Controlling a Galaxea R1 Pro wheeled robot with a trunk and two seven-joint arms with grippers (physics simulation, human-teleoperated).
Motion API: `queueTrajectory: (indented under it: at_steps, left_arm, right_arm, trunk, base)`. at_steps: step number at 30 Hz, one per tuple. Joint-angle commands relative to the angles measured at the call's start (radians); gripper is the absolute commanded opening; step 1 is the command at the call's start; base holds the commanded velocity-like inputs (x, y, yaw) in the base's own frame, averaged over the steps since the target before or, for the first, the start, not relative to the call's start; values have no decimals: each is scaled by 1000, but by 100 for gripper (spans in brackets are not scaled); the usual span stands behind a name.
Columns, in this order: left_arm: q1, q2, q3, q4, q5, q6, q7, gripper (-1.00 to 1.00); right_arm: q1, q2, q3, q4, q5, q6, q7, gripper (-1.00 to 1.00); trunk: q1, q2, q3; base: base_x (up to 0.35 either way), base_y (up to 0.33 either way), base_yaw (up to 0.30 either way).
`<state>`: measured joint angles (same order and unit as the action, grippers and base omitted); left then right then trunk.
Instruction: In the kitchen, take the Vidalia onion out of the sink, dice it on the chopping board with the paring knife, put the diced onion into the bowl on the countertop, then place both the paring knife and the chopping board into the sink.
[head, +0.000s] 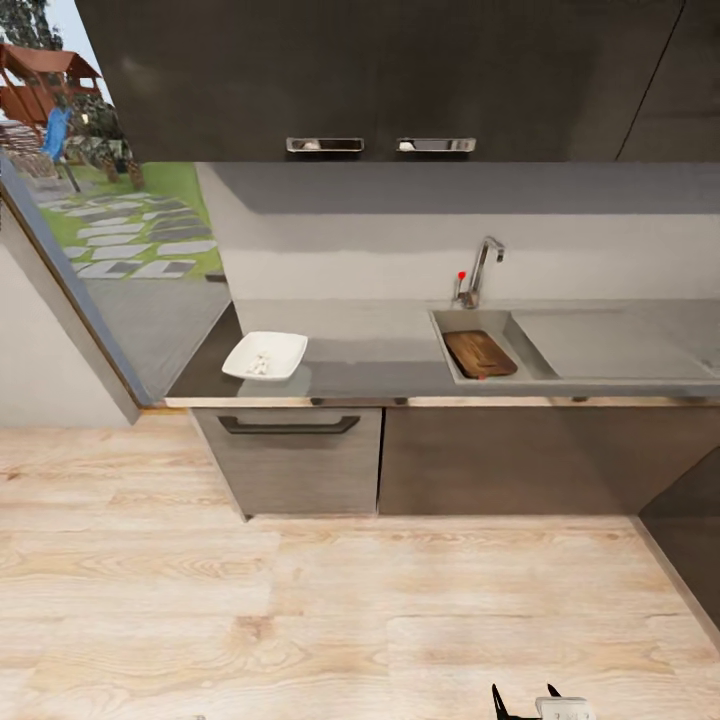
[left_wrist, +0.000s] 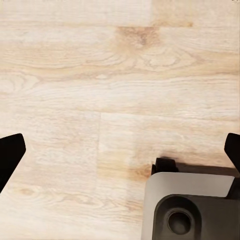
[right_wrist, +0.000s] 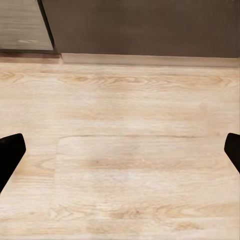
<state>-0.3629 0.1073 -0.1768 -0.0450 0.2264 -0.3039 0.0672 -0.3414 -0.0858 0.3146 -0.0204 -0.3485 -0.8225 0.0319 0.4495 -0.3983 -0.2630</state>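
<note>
While both end effectors (left_wrist: 120, 150) (right_wrist: 120, 150) gape empty: chopping board (head: 479, 352) inside sink (head: 447, 345), pale bits in bowl (head: 264, 355).

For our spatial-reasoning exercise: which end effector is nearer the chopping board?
Right, probably. The right end effector faces the cabinets below the chopping board in the sink; the left end effector points at floor beside the robot's base.

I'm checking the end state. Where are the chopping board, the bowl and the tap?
chopping board (head: 479, 352), head view, middle of its wooden face, inside the sink.
bowl (head: 289, 349), head view, bare white rim.
tap (head: 487, 254), head view, chrome spout.
</note>
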Motion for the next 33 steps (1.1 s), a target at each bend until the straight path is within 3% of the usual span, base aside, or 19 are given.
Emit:
queueTrajectory:
  at_steps: [1, 33]
  left_arm:
    - [-1, 0, -9, 0, 7, -3, 3, 100]
    - [-1, -8, -9, 2, 7, -1, 3, 100]
  right_arm:
    - [-1, 0, 7, 0, -10, -3, 3, 100]
    - [-1, 0, 7, 0, -10, -3, 3, 100]
  trunk:
    - [1, -2, 0]
    - [1, -2, 51]
  base:
    - [0, 0, 0]
    - [0, 0, 0]
